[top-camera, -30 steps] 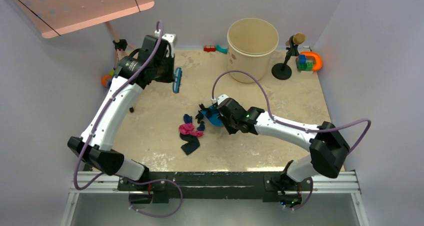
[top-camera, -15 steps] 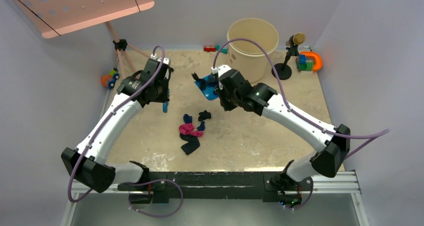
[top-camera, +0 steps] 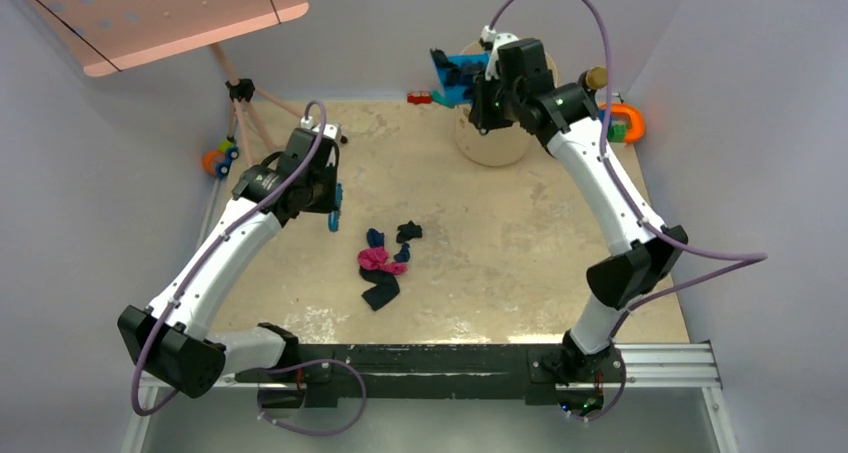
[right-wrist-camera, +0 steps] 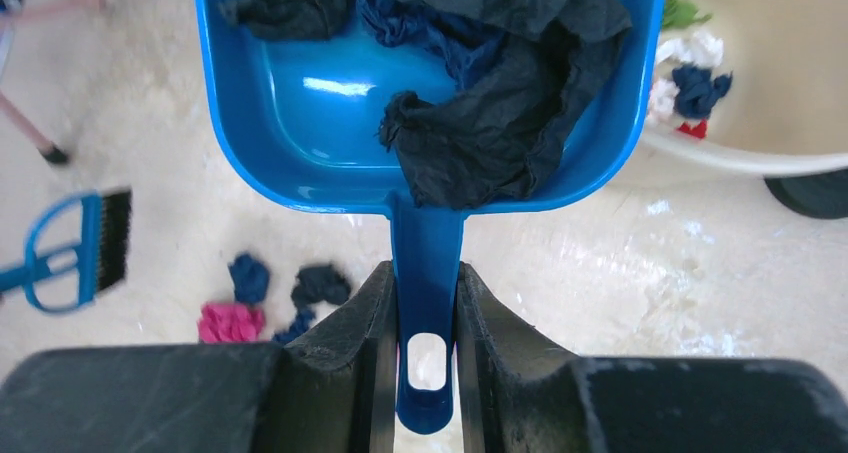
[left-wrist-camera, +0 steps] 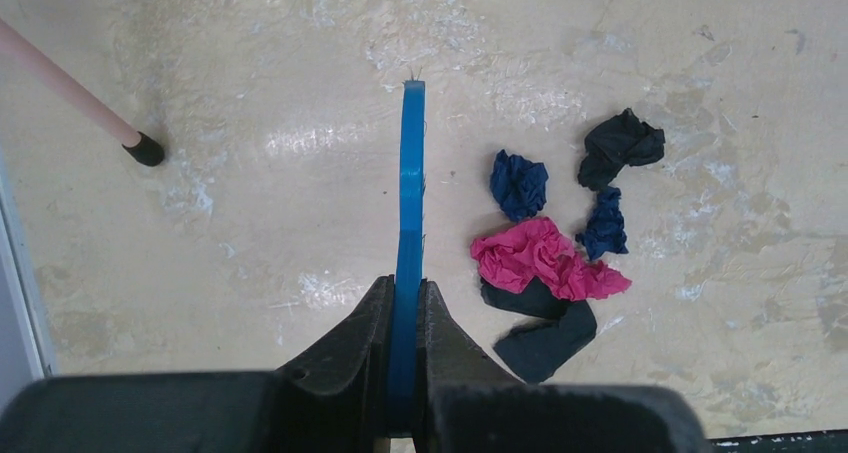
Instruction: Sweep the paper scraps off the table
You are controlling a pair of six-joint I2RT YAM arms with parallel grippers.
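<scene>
Several paper scraps (top-camera: pixel 383 261), magenta, dark blue and black, lie in a small pile mid-table (top-camera: pixel 520 263). My left gripper (left-wrist-camera: pixel 405 288) is shut on the blue brush (left-wrist-camera: pixel 410 188), held edge-on just left of the magenta scrap (left-wrist-camera: pixel 540 258); from above the brush (top-camera: pixel 335 208) hangs left of the pile. My right gripper (right-wrist-camera: pixel 427 298) is shut on the handle of the blue dustpan (right-wrist-camera: pixel 300 123), which carries black and dark blue scraps (right-wrist-camera: pixel 500 113). The dustpan (top-camera: pixel 455 73) is raised at the left rim of the beige bucket (top-camera: pixel 492 145), which has scraps inside (right-wrist-camera: pixel 695 83).
Toys line the back edge: red and teal pieces (top-camera: pixel 425 97), an orange and green one (top-camera: pixel 622 123) at the right, an orange one (top-camera: pixel 215 159) at the left. A pink tripod leg ends in a black foot (left-wrist-camera: pixel 148 151) near the brush.
The right arm lifted the loaded dustpan from beside the pile up to the bucket's rim. The left arm brought the brush from the back of the table down to the pile's left.
</scene>
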